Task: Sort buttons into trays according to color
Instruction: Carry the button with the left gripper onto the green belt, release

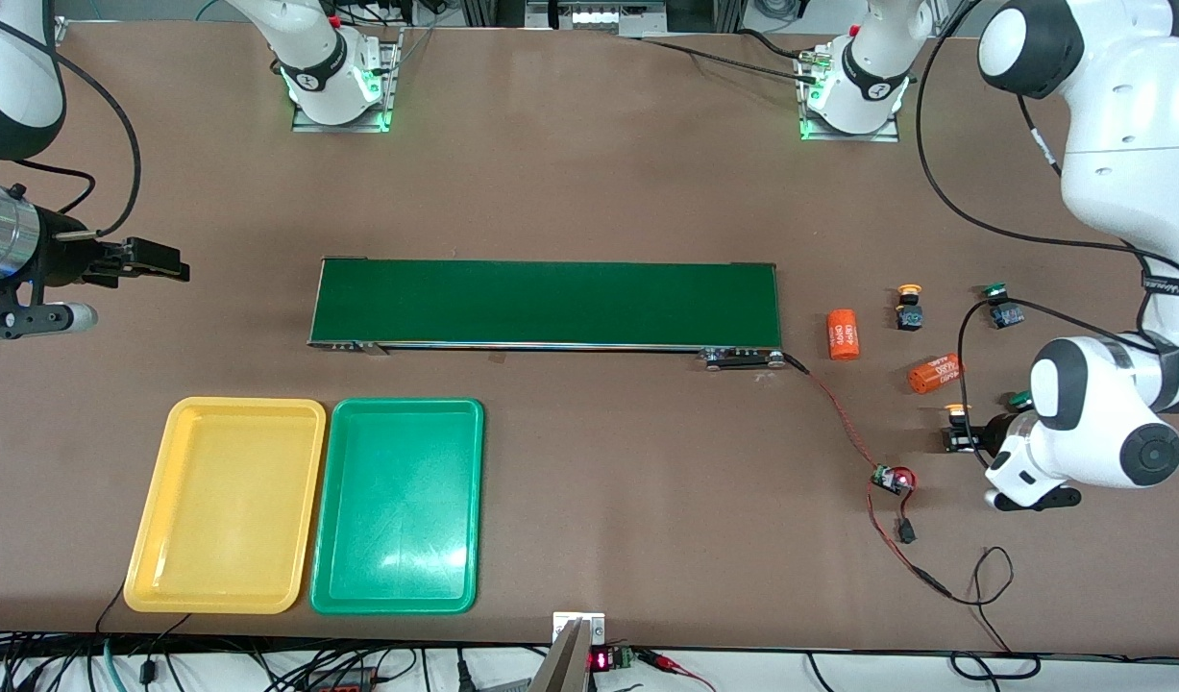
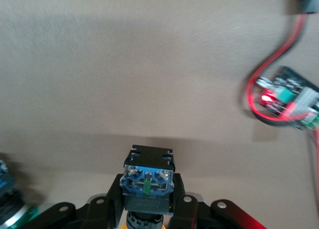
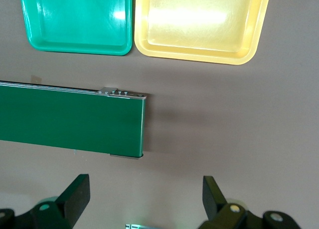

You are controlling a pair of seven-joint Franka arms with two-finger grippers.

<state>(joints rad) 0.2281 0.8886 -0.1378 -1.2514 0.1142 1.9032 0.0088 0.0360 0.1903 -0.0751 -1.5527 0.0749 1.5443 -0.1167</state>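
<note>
**Yellow-capped button gripped at the left arm's end of the table**

The left gripper is seen clenched on a yellow-capped button, its fingers pressed against the two sides of the black-and-blue body, with the orange cap just showing below the body in the left wrist view. The button appears to sit at or barely above the table. A green-capped button lies just beside the gripper, partly hidden by the arm. The second yellow-capped one and the second green-capped one stand farther from the front camera than the gripper, with two orange cylinders between and beside them. A small circuit board with a red wire lies near the gripper, toward the front camera.

The button is judged light, rigid and smooth-sided; the flat sides of the square body are the best hold, since the round cap would likely slip or turn.

The right gripper waits with its fingers spread wide, empty, over bare table by the belt's end. The yellow tray and green tray, touching side by side and well apart from the left gripper, hold nothing yet.
</note>
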